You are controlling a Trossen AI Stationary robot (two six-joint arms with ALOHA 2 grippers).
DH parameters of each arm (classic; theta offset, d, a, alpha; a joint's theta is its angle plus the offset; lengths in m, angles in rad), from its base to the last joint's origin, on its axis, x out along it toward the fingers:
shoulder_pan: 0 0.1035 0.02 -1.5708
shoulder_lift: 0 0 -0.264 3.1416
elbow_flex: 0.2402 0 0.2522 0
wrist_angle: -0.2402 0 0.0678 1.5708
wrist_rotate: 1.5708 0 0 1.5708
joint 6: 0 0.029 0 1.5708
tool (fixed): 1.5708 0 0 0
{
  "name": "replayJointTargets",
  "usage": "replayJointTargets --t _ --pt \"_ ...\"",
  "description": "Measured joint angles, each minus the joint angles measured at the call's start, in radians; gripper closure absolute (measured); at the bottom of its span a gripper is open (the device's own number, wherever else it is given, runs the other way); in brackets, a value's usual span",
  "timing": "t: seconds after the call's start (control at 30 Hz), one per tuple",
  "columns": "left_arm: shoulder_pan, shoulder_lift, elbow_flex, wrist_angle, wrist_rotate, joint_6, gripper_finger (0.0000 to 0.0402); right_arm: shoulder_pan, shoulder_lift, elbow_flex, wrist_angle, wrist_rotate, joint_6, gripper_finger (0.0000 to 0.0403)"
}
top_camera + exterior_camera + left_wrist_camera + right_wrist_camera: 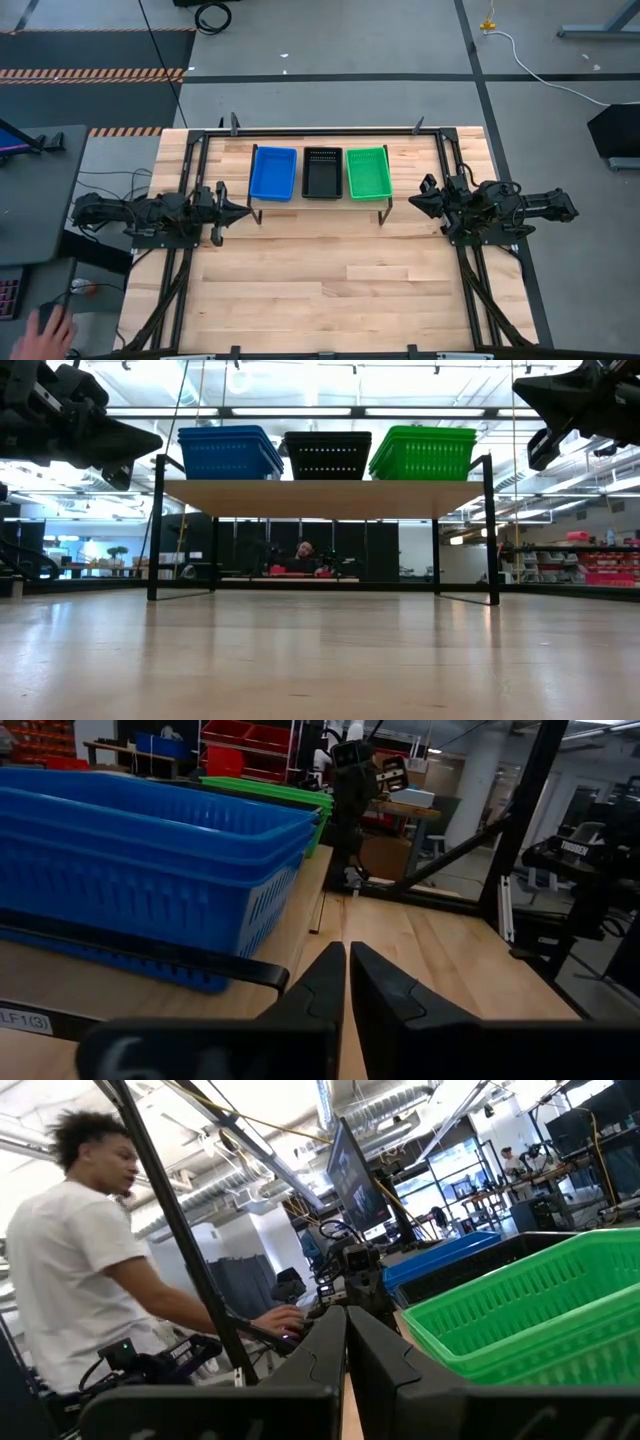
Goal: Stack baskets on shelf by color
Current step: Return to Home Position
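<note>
Three stacks of baskets rest by their bottoms on the shelf (318, 203) at the table's far middle: blue (273, 172) at left, black (322, 172) in the middle, green (367, 172) at right. The low view shows the blue stack (229, 452), the black stack (328, 455) and the green stack (424, 452) side by side on the plank (320, 499). My left gripper (246, 210) hovers shut, just left of the shelf. My right gripper (412, 202) hovers shut, just right of it. Neither holds anything.
The wide wooden tabletop (320, 290) lies bare in front of the shelf. Black frame rails (470, 290) run along both sides. A person in a white shirt (90, 1270) sits beyond the table's left side, with a hand (48, 328) on a mouse.
</note>
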Motion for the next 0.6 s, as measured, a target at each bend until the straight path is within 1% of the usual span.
replayJointTargets --t 0.27,0.6 --pt "0.000 0.000 0.000 0.000 0.000 0.000 0.0368 0.000 0.000 0.000 0.000 0.000 0.000 0.0383" --pt "0.000 0.000 0.000 0.001 0.000 0.000 0.0378 0.000 0.000 0.000 0.000 0.000 0.000 0.0383"
